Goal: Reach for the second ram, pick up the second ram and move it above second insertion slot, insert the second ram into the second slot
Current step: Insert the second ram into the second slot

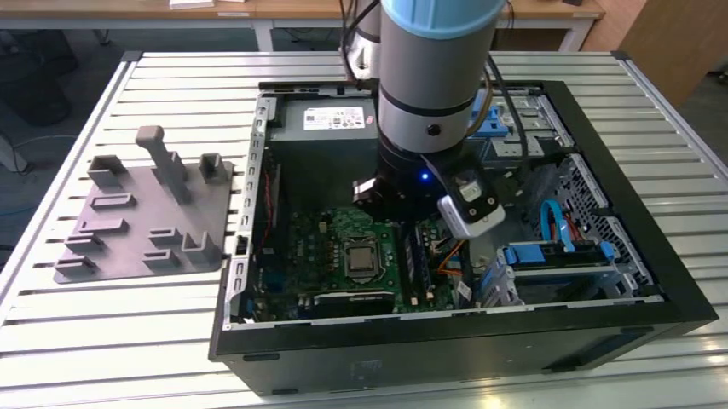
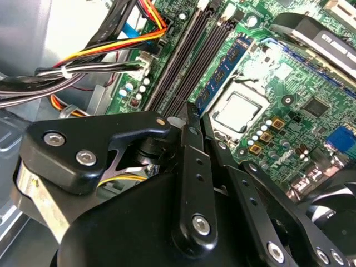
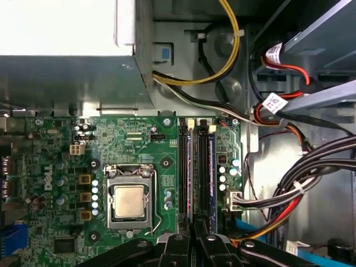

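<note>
Gripper (image 2: 194,119) fingers stand closed on the second ram, poised over the motherboard (image 3: 128,150) inside the open computer case (image 1: 637,281). Going left to right from the CPU socket (image 3: 129,199) in the first wrist view, the black memory slots (image 3: 183,167) come next, with the second ram (image 3: 212,172), a dark blue-black stick held upright in the gripper. Just beyond it runs a bundle of cables (image 3: 311,178). Outside the case, on the exterior view's left, a grey fixture (image 1: 148,213) rests on the slatted table (image 1: 114,341).

Glossy green motherboard (image 3: 139,139), matt black plastic gripper (image 2: 192,119) (shiny screw heads), ribbed metal table (image 1: 114,324)
</note>
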Motion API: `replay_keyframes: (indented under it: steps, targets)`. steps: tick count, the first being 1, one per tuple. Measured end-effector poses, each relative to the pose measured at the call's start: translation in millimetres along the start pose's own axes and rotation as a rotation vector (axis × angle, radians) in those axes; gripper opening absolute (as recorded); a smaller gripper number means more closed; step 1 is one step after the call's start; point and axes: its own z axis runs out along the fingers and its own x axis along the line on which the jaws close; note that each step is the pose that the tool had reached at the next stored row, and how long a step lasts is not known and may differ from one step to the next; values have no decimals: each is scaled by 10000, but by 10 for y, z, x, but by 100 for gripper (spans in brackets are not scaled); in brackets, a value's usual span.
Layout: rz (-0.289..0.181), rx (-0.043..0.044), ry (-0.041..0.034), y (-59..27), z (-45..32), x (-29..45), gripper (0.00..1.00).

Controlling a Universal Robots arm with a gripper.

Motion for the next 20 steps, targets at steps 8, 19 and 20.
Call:
replay_keyframes:
  steps: [8, 19, 20]
  targets:
    - [81, 7, -3, -7, 145, 12, 14]
    - [395, 29, -17, -11, 345, 22, 14]
    - [406, 28, -18, -9, 360, 23, 14]
